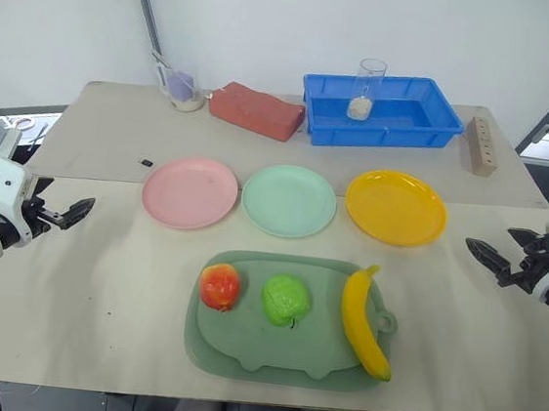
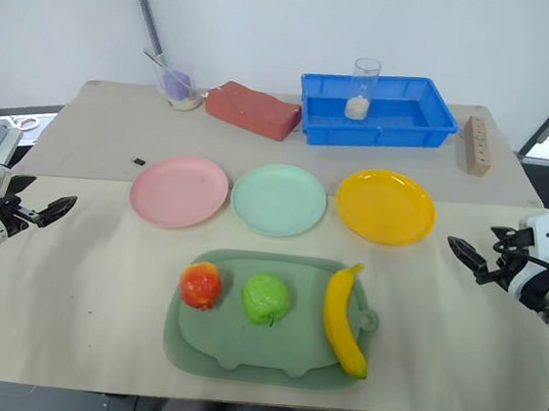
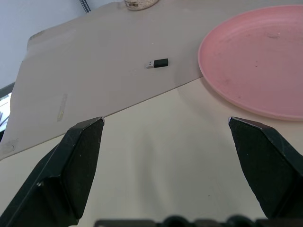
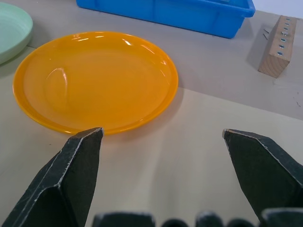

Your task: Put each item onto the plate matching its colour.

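On the green tray the banana runs twelve to six, toward the orange-yellow plate, nearer the right gripper at three, fingers spread empty like the left gripper.

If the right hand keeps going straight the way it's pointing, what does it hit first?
Probably the round orange-yellow plastic plate: the open right hand points at its near rim over bare table, though depth is hard to judge.

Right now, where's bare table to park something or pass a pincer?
Free: table either side of the green tray, and the strip between it and the three plates. Crowded: the back, with cup, red brick, blue bin, wooden block.
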